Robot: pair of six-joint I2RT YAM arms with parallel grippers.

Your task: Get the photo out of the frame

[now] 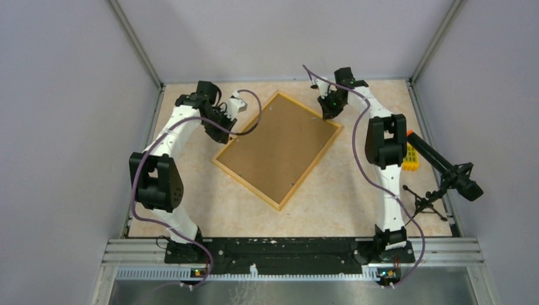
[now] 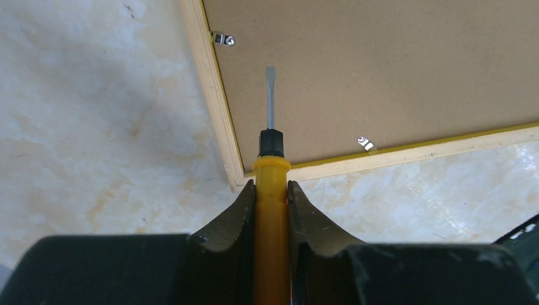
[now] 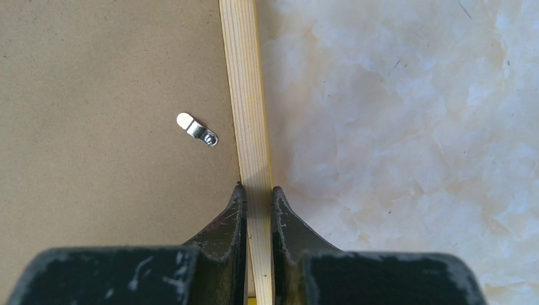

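Note:
The frame [image 1: 278, 151] lies face down on the table, turned diagonally, its brown fibreboard back and light wooden rim up. The photo is hidden under the back panel. My left gripper [image 2: 272, 185] is shut on a yellow-handled flat screwdriver [image 2: 271, 143] whose tip hovers over the back panel near the frame's left corner [image 2: 236, 181], between two metal clips [image 2: 222, 39]. My right gripper [image 3: 255, 189] is shut on the frame's wooden rim [image 3: 245, 95] at the far right corner [image 1: 332, 116], beside another clip [image 3: 197, 129].
A small yellow block [image 1: 412, 157] sits at the right, partly behind my right arm. A black microphone with an orange tip on a small tripod [image 1: 443, 168] stands near the right edge. Grey walls close in the table at the sides and back.

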